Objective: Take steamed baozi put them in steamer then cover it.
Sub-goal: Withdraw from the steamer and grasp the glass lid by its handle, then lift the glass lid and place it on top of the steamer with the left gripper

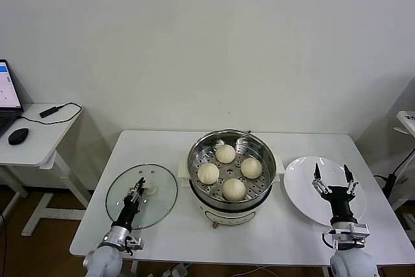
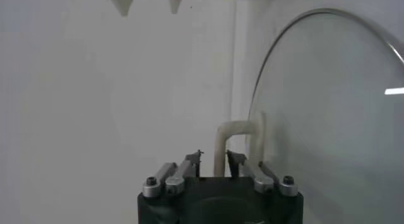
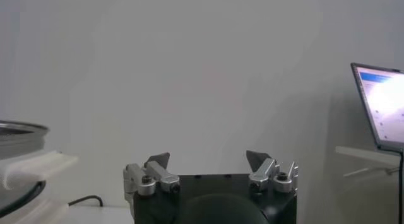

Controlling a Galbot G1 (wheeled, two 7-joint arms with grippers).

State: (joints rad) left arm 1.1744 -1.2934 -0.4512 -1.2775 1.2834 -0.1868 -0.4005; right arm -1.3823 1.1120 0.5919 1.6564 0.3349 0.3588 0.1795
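Observation:
Four cream-white baozi (image 1: 229, 170) sit on the perforated tray inside the shiny steel steamer (image 1: 196, 154) at the table's middle. The clear glass cover (image 1: 162, 202) lies flat on the table to the steamer's left. My left gripper (image 1: 138, 187) is at the cover's cream-white handle (image 1: 150, 189). In the left wrist view the handle (image 2: 232, 127) stands between the fingers of my left gripper (image 2: 214, 158), which are drawn in close on it. My right gripper (image 1: 332, 176) is open and empty above the white plate (image 1: 299, 186).
The steamer's white base (image 1: 217, 215) stands between cover and plate. The plate holds nothing. A side table with a laptop (image 1: 5, 92) and mouse (image 1: 18, 135) stands at far left. The wall runs close behind the table.

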